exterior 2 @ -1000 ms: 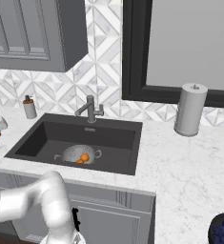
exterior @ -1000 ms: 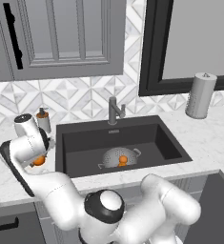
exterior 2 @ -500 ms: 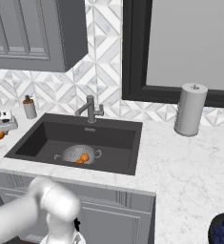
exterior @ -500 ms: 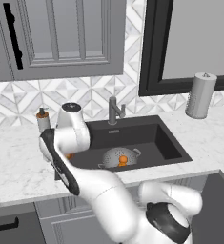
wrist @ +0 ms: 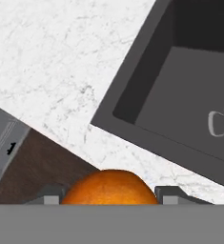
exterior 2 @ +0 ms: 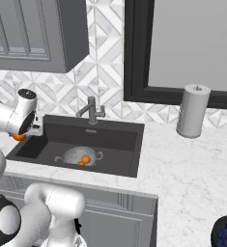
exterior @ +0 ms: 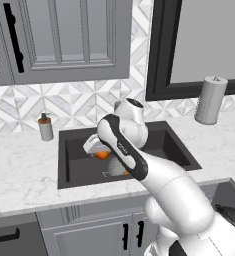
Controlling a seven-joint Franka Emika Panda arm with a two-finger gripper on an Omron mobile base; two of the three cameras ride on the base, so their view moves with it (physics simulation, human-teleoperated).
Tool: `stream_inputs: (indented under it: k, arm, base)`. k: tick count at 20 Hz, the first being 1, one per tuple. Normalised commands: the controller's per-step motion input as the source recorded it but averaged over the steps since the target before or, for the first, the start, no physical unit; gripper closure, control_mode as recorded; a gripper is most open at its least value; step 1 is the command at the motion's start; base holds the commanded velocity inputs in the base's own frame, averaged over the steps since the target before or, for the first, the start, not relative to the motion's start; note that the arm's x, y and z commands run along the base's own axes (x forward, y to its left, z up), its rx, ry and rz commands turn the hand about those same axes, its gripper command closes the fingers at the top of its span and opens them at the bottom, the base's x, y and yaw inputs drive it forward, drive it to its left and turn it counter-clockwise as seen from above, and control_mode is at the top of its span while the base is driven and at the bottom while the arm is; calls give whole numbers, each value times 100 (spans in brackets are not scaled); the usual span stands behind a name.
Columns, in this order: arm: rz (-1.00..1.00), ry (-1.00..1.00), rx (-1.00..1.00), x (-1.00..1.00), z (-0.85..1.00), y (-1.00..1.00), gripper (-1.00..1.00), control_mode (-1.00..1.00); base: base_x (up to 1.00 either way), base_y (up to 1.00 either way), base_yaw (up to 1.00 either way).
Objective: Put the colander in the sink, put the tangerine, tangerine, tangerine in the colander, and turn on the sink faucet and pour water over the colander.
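**Clerk:** Where the marble-patterned worktop [exterior 2: 192,164] is cut out, enter one sink [exterior 2: 120,132]: rectangular, dark charcoal, matt. On its floor sits one colander [exterior 2: 79,155], a round silver-grey perforated metal bowl with small loop handles. Two tangerines lie inside it [exterior 2: 86,159], small, round, bright orange.

**Checker:** And the third tangerine?

**Clerk:** Third tangerine [wrist: 109,187], same kind, is clamped between the two dark fingertips of the gripper [wrist: 109,193]. From the hand camera the held fruit hangs over the worktop's front edge at a sink corner, with a colander handle at the far right. In the right base view it sits above the sink's left edge [exterior 2: 19,137].

**Checker:** Arm pose?

**Clerk:** White arm, dark joints. It rises from the base, bends at the elbow and reaches forward over the sink; the wrist turns the hand downward. In the left base view the forearm covers most of the colander [exterior: 115,167], with the held fruit [exterior: 103,154] just left of it above the basin.

**Checker:** Surroundings?

**Clerk:** One sink faucet [exterior 2: 91,110], grey metal, upright post, behind the sink. One small grey pump-top soap bottle [exterior: 45,128] at the back left. One grey paper-towel roll [exterior 2: 193,111], upright cylinder, on the right. Grey panelled cabinets [exterior: 64,40] above; geometric grey-white tiled backsplash [exterior 2: 107,72]; dark-framed window [exterior 2: 182,48]. One dark bowl of blue berries [exterior 2: 226,234] at the near right corner.
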Motion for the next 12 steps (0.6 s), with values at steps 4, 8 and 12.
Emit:
stream_inputs:
  k: [4, 8, 12]
  arm:
    - [-23, 18, 7, 0, 7, -100, 100, -100]
    - [-27, 19, 1, 4, 0, -100, 100, -100]
    - [-25, 15, 0, 23, 0, -100, 100, -100]
  base:
    - [0, 0, 0]
    - [0, 0, 0]
    - [0, 0, 0]
